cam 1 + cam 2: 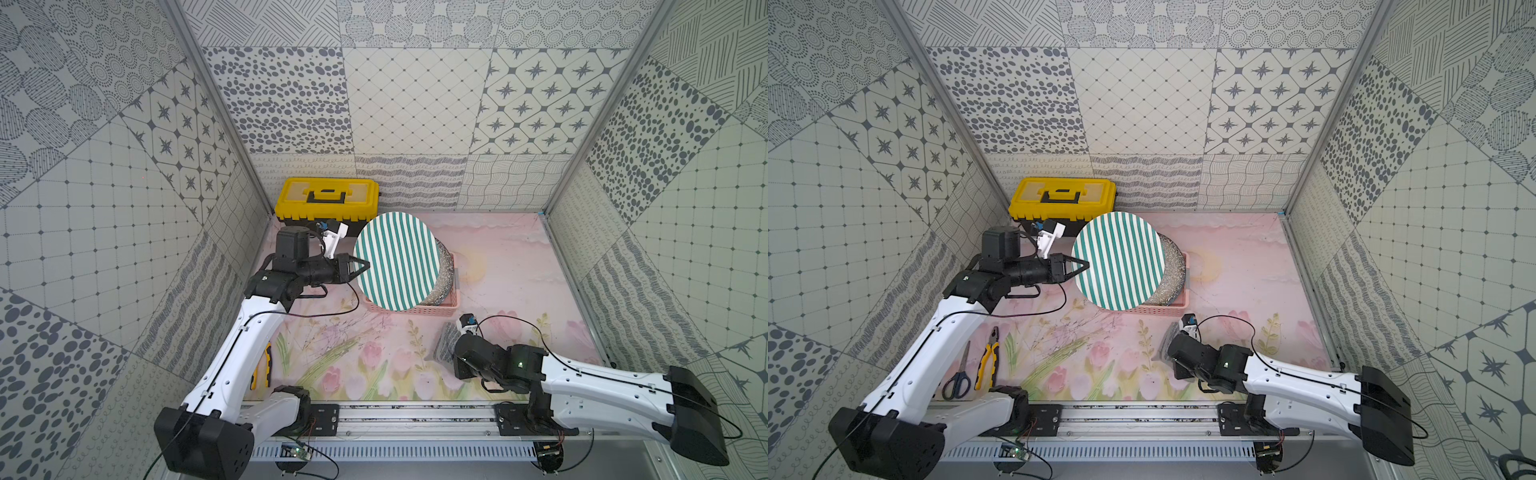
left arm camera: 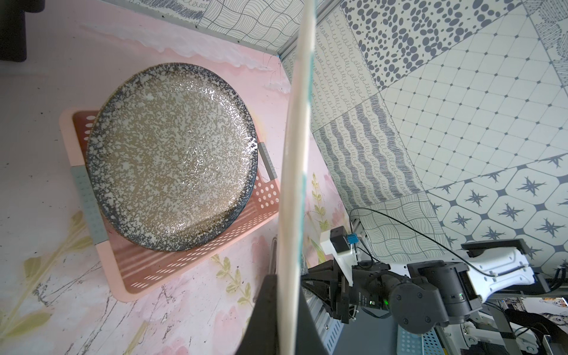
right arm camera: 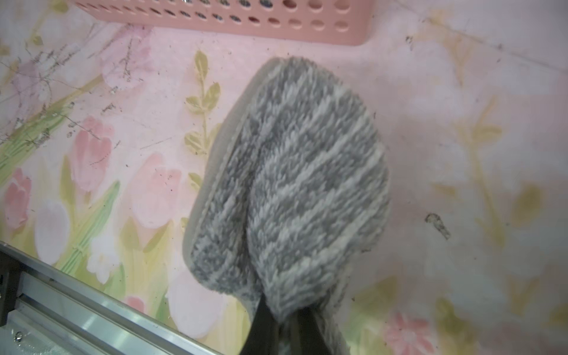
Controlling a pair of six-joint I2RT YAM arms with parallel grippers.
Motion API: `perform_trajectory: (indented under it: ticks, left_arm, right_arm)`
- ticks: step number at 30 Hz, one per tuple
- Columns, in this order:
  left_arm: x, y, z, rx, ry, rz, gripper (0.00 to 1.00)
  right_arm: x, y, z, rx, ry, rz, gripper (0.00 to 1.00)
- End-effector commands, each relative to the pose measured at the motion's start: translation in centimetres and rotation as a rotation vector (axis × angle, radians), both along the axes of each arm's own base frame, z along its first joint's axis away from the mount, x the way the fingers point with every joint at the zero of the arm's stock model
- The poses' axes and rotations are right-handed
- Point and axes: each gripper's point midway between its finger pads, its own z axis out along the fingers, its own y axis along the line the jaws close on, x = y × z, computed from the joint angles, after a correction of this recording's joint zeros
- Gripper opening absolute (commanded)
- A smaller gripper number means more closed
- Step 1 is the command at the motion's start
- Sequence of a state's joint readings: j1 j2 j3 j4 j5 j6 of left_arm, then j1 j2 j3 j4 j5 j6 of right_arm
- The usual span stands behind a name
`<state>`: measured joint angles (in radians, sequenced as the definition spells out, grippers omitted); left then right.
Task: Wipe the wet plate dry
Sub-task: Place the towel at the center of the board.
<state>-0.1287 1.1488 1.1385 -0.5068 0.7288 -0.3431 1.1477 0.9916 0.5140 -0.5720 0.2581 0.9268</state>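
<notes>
Now, with left end effector pinched shut on the rim of the striped plate, tilted above the basket toward the tabletop's far edge, and right end effector clamped on the grey cloth near the front edge, lift cloth flat onto the striped face; wipe gently

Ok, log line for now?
left gripper: shut on green-and-white striped round plate, aloft | right gripper: shut on grey fluffy cloth | wiping: not yet started
</notes>
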Motion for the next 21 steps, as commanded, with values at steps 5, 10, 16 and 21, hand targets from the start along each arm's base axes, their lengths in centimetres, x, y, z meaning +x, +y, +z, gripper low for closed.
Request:
perform_trajectory:
  ticks: [5, 10, 16, 21]
  left_arm:
    - [-0.4, -0.4, 1.8, -0.028, -0.087, -0.05, 0.0]
    - [-0.7, -0.7, 1.9, -0.043, -0.086, -0.081, 0.0]
    - [-1.8, -1.5, 2.4, -0.078, -0.106, -0.169, 0.0]
    - [-2.0, -1.7, 2.6, -0.088, -0.108, -0.186, 0.0]
  right_arm:
    - [-0.1, 1.7, 1.4, 0.094, 0.007, 0.024, 0.63]
    - [1.1, 0.6, 4.3, 0.198, -0.012, 0.025, 0.71]
    - [3.6, 0.7, 11.3, 0.405, -0.062, 0.092, 0.7]
    - [4.7, 1.6, 15.4, 0.451, -0.11, 0.177, 0.71]
